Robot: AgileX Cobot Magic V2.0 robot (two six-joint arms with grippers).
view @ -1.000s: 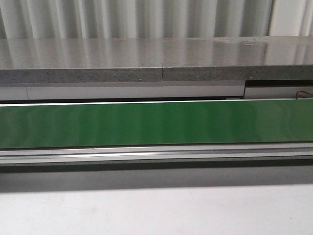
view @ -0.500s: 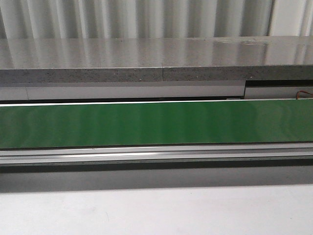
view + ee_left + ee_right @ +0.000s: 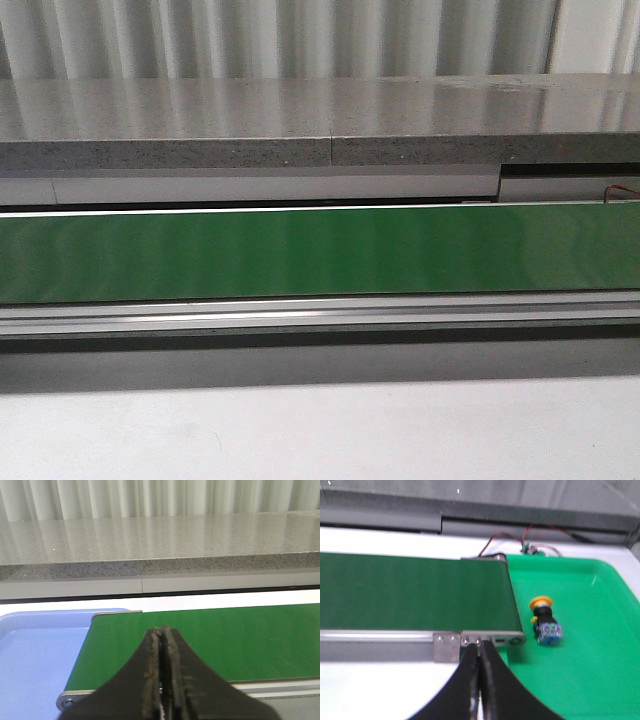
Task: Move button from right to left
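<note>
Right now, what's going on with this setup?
Nothing is being handled yet. The small yellow-capped push-button with a blue base lies on its side in the green plastic tray beside the end of the green conveyor belt. The right tool is shut and empty, short of it. The left tool, also shut, hovers by the pale blue tray.

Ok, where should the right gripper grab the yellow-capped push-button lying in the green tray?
Grip the dark neck and blue block of the yellow-capped push-button across its flat sides, coming from above: it lies tipped on the green tray, so the round cap would probably slip.
</note>
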